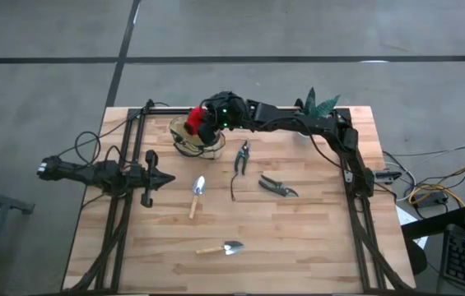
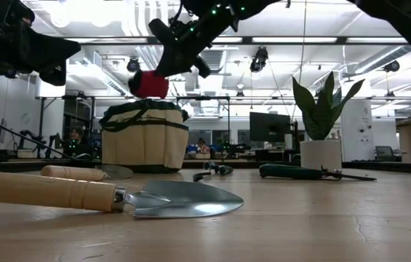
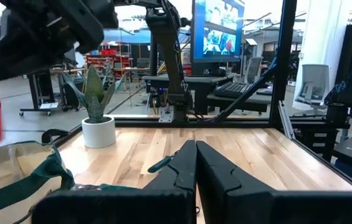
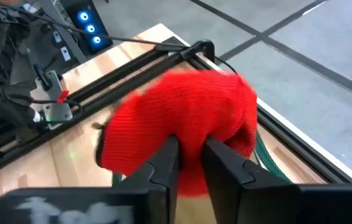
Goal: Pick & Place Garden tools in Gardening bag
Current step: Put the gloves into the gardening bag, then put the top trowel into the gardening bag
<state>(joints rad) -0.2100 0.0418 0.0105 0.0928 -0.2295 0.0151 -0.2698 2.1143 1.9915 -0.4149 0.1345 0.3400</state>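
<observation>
My right gripper [image 1: 202,121] is shut on the red chunky piece [image 4: 185,121], a knitted red bundle, above the tan gardening bag [image 2: 145,136] at the table's far left. The red piece also shows in the low view [image 2: 149,84], clear above the bag's rim. My left gripper [image 1: 166,178] is shut and empty at the table's left. Two wooden-handled trowels [image 1: 197,193] [image 1: 222,247], two pruning shears [image 1: 242,156] [image 1: 277,187] and a thin dark stick [image 1: 232,191] lie flat on the table. My right gripper pinches the red knitted piece between its two fingers at the near edge [image 4: 189,155] of the bundle. The fingers slant down from the table's right. The piece hangs at the fingers, lifted clear above the bag's opening.
A green potted plant in a white pot [image 2: 321,149] stands at the far right edge. Dark frame rails [image 1: 125,156] run along the table's left and right sides. Bare wood lies at the table's near side.
</observation>
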